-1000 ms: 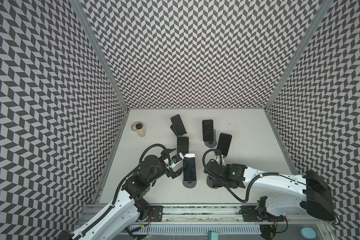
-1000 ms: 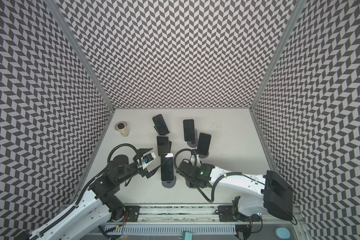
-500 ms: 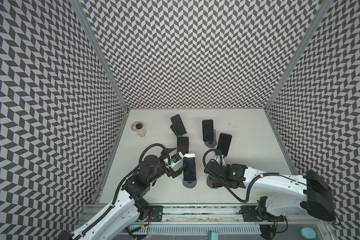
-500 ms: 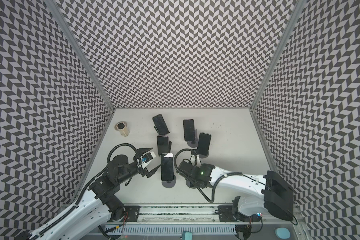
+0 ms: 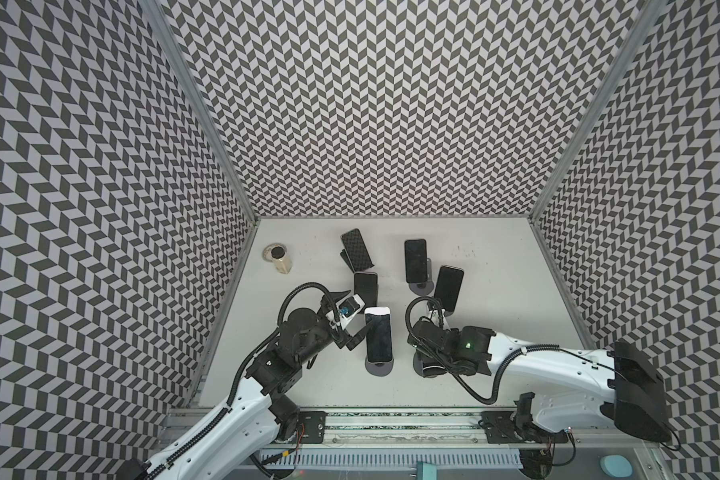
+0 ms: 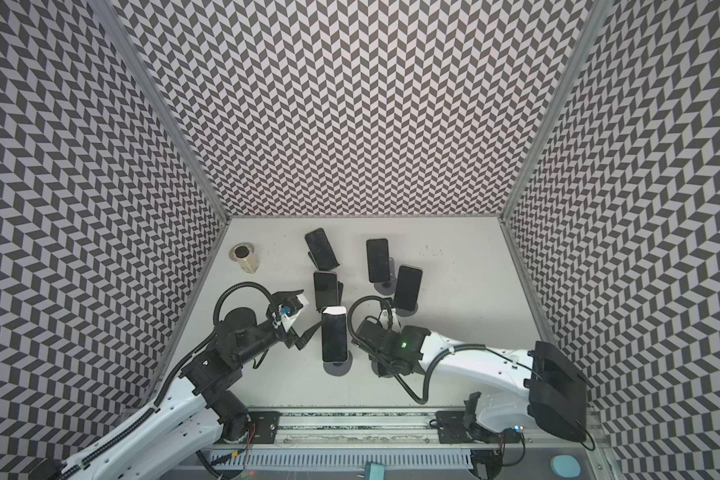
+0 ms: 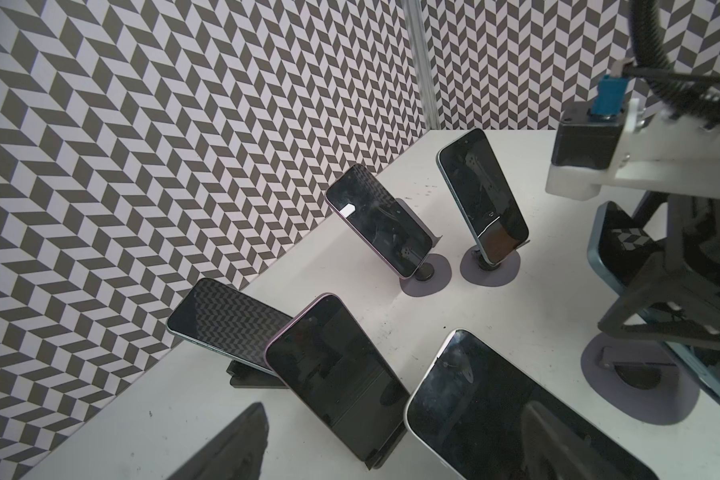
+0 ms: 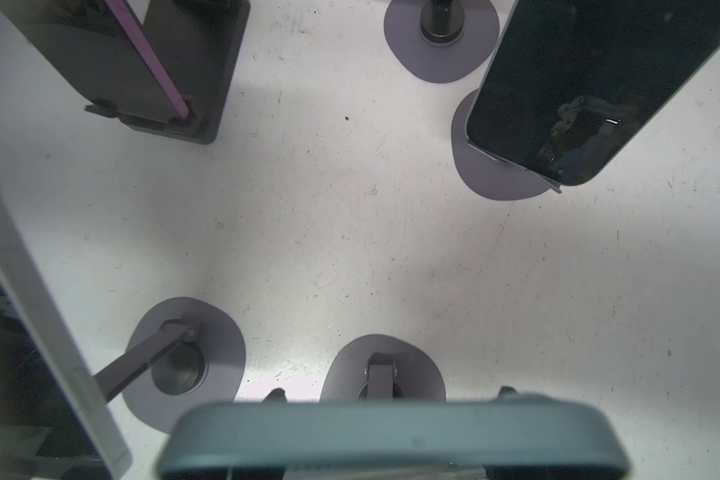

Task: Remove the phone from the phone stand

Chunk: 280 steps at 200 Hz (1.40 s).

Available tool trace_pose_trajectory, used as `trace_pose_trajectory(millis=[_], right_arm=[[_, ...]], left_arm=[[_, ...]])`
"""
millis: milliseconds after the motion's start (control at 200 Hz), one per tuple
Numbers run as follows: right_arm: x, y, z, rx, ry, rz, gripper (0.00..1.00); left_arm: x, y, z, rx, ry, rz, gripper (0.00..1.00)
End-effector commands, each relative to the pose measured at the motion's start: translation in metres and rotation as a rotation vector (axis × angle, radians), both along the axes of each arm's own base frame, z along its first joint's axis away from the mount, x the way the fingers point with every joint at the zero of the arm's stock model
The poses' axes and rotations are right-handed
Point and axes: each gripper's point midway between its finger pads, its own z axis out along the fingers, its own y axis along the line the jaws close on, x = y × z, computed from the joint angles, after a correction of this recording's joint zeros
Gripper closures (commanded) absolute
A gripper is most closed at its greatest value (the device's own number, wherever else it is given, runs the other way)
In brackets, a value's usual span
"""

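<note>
In both top views the left gripper hangs spread wide and empty just beside the white-rimmed phone. It is probably parked there so that it knocks none of the other phones crowding the table. The right arm reaches low over the nearest stand on its own side, and its wrist hides what it works on.

The left wrist view shows it. The right gripper straddles the teal phone, clamped on its side edges. That hold across the width leaves the cradle lip free. The grey base of the phone stand sits directly beneath.

In the right wrist view the teal phone's top edge fills the near side. Two fingertips peek past it, either side of the stand's hinged arm. Whether the phone has cleared its cradle cannot be told. The lift likely needs to follow the phone's lean, since the white-rimmed phone stands close by.
</note>
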Motion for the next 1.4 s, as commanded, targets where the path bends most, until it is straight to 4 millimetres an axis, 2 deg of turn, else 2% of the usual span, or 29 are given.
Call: trace_pose_trajectory(millis=[0, 386, 711, 951, 1262, 1397], right_arm=[[0.007, 0.013, 0.017, 0.061, -0.023, -0.009, 0.49], [0.006, 0.006, 0.017, 0.049, -0.019, -0.034, 0.50], [0.006, 0.004, 0.033, 0.073, -0.052, -0.010, 0.50], [0.006, 0.003, 0.045, 0.088, -0.074, 0.016, 0.52], [0.009, 0.005, 0.080, 0.141, -0.150, 0.062, 0.52], [0.010, -0.001, 0.098, 0.170, -0.192, 0.072, 0.52]], left_arm=[[0.006, -0.001, 0.029, -0.061, -0.047, 0.024, 0.04], [0.010, 0.001, 0.026, -0.066, -0.040, 0.050, 0.04], [0.007, 0.001, 0.029, -0.055, -0.064, 0.036, 0.03], [0.013, -0.007, 0.046, -0.065, -0.081, 0.017, 0.04], [0.022, -0.014, 0.065, -0.103, -0.069, 0.022, 0.04], [0.028, -0.018, 0.073, -0.100, -0.075, 0.023, 0.05]])
